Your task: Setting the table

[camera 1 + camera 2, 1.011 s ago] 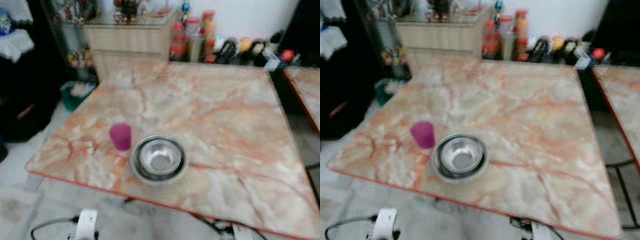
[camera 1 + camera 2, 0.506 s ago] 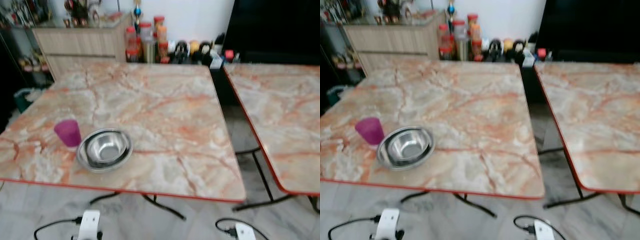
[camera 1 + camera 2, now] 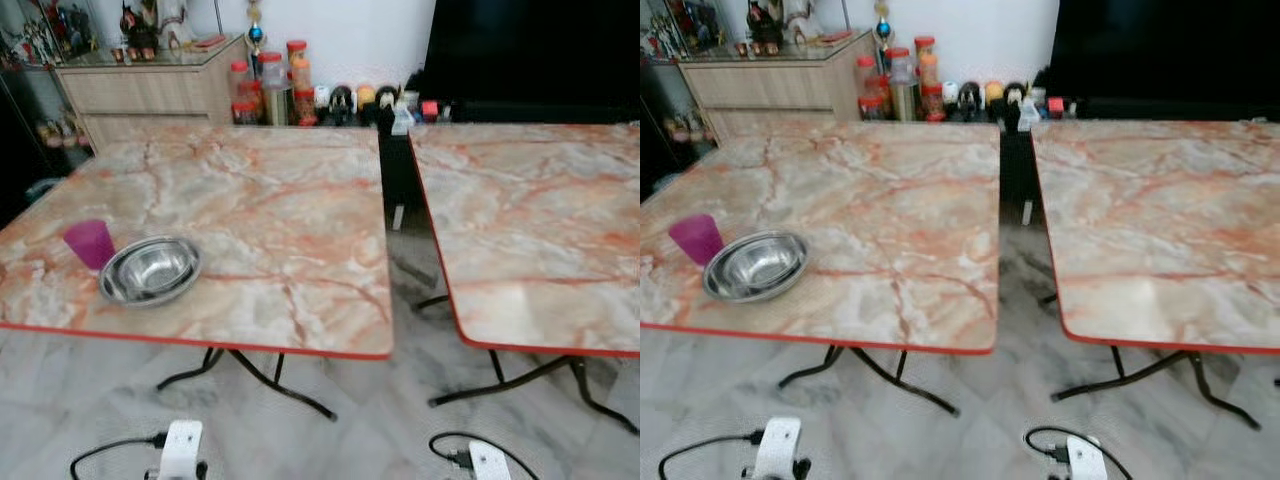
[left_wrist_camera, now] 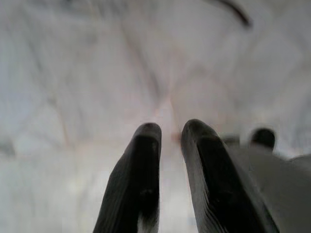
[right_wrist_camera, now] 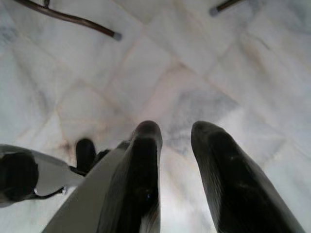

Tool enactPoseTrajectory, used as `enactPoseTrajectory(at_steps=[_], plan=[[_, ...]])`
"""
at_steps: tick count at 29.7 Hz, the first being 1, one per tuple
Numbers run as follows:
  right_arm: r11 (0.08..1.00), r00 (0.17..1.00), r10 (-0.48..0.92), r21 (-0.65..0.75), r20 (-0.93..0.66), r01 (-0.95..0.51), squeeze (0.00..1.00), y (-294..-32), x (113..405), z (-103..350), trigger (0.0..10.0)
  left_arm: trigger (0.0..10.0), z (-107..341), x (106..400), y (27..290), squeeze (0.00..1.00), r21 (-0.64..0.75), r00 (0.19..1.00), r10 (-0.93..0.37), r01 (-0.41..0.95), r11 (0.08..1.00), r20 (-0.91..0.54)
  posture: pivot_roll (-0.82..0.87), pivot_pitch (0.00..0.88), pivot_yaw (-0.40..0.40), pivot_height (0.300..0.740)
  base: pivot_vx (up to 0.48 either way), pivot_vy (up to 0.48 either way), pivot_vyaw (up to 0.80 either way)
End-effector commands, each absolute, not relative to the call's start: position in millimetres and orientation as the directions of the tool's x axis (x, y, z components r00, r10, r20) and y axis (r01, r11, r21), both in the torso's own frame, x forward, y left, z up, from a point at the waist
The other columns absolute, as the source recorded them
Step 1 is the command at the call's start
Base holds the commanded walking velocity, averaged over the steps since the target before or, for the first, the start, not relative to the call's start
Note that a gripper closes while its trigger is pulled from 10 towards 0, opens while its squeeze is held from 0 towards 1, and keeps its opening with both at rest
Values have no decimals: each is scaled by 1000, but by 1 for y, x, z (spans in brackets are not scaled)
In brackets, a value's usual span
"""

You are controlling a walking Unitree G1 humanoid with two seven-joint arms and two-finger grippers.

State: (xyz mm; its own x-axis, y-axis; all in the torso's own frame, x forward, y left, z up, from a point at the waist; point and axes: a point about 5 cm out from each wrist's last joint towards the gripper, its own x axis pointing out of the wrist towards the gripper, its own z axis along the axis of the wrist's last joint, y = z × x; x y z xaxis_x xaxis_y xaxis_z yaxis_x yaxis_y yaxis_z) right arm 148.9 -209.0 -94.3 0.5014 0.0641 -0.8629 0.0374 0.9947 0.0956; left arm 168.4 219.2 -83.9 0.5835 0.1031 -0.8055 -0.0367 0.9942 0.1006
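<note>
A purple cup (image 3: 88, 243) stands upright near the front left of a marble-topped table (image 3: 280, 190). Touching or nearly touching its right side is a steel bowl (image 3: 150, 270), which looks like two nested bowls with nothing inside. A second marble table (image 3: 530, 220) stands to the right, its top bare. My left gripper (image 4: 171, 130) hangs over the pale floor tiles with its fingers slightly apart and nothing between them. My right gripper (image 5: 177, 128) also hangs above the floor, with a wider gap and nothing held.
A narrow gap (image 3: 400, 215) separates the two tables. Black folding legs (image 3: 250, 372) stand under them. A wooden cabinet (image 3: 150, 88) and several jars and bottles (image 3: 275, 85) line the back wall beside a dark unit (image 3: 530, 50). Black cables (image 3: 110, 450) are attached to my arms.
The camera has swung to the right: cup and bowl have slid to the left of the picture and the second table has come into view. Cup and bowl keep their places.
</note>
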Motion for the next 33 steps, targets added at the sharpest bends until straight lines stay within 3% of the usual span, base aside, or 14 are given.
enactPoseTrajectory(at_steps=[1, 7, 15, 33], plan=[[996, 513, 46, 81, -857, 46, 0, -214, 152, -92, 10000, 10000, -84, 169, 220, 0, 92, 583, 107, -55, 994, -805, 73, 0, -10, 728, 0, -315, 0], [995, 516, 44, 82, -855, 51, 0, -213, 152, -92, 10000, 10000, -86, 165, 219, 0, 90, 572, 110, -62, 994, -813, 72, 0, -10, 728, 0, -291, 0], [995, 519, 47, 85, -854, 49, 0, -213, 152, -92, 10000, 10000, -87, 164, 218, 0, 113, 559, 113, -35, 993, -821, 69, 0, -11, 728, 0, 0, 0], [996, 530, 42, 75, -847, 40, 0, -213, 154, -91, 10000, 10000, -87, 164, 219, 0, 133, 539, 126, -25, 991, -833, 53, 0, -18, 728, 0, -308, 0]])
